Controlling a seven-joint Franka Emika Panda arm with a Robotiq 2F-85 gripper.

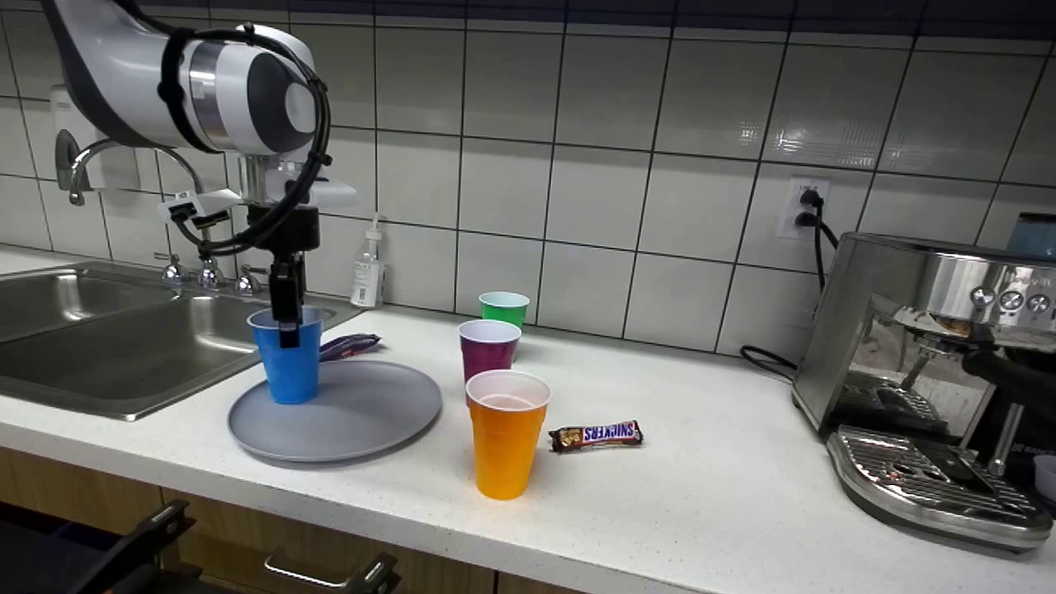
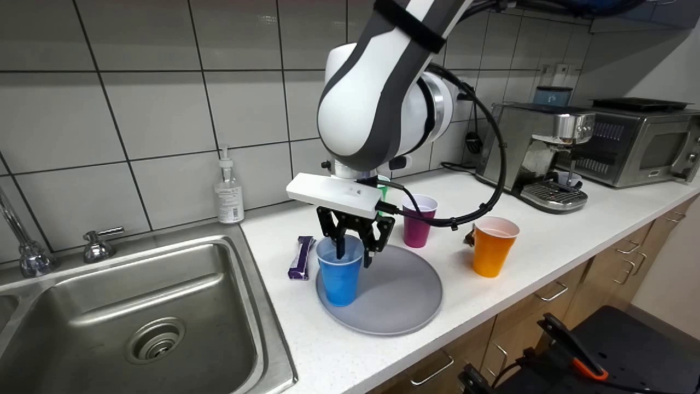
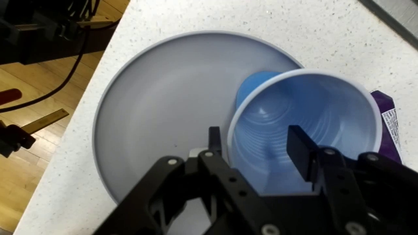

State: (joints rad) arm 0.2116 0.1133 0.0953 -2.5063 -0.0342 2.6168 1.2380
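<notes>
In an exterior view: gripper [image 2: 354, 259] unclenched, one jaw inside the blue cup [image 2: 340, 282] and one outside; cup at nine o'clock on the grey plate [image 2: 404, 295].

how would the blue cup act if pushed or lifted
The blue cup looks like thin plastic, so it may flex when squeezed. It appears empty, so it's probably light. It narrows toward the bottom, so a high push could tip it.
</notes>
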